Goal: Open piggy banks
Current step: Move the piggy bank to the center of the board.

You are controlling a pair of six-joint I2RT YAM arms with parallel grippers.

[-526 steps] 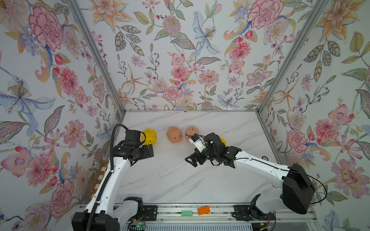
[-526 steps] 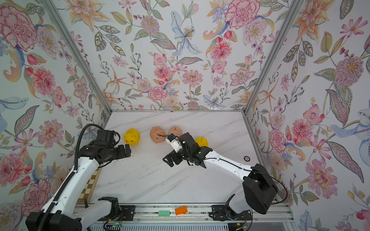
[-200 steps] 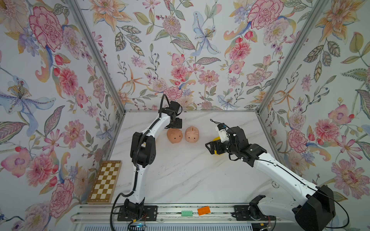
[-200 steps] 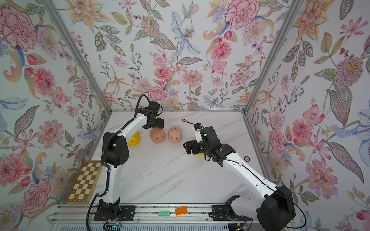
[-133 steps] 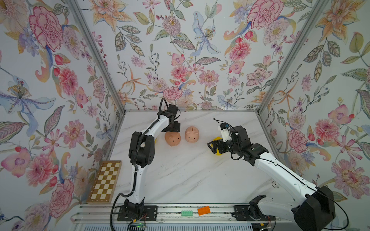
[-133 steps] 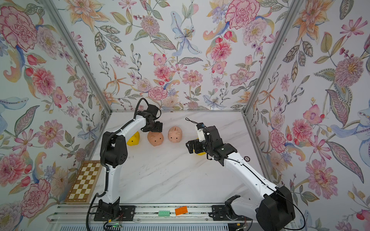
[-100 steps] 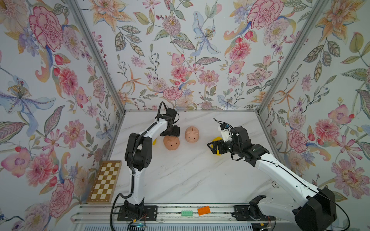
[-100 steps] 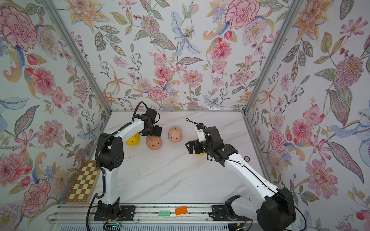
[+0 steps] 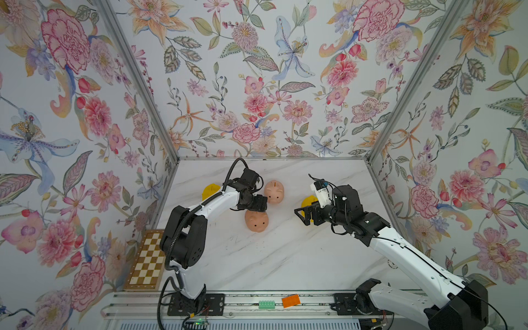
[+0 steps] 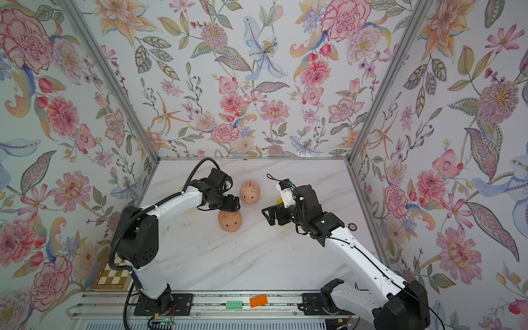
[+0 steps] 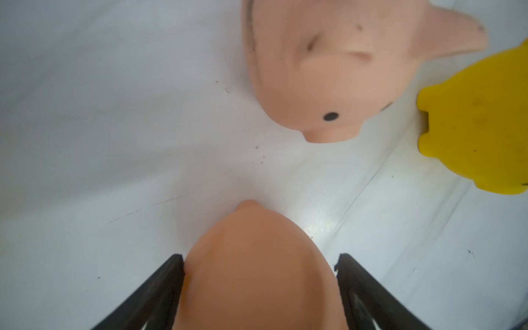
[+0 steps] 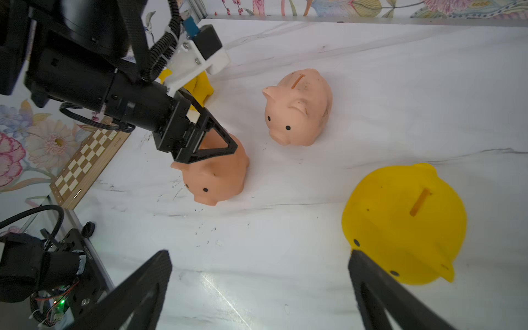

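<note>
My left gripper is shut on the rear of a peach-pink piggy bank, which sits on the marble table with its snout toward the front. A second pink piggy bank stands upright just behind it, coin slot up. My right gripper hangs open over bare table. A yellow piggy bank sits right beside one of its fingers. Another yellow piggy bank is partly hidden behind my left arm.
A chessboard lies at the table's left edge. Floral walls close in the left, back and right. On the front rail sit an orange block and a green block. A small black ring lies by the right wall.
My left gripper closed on the pink piggy bank and drew it from the back row toward the front. The right gripper stayed open and moved up and to the right.
</note>
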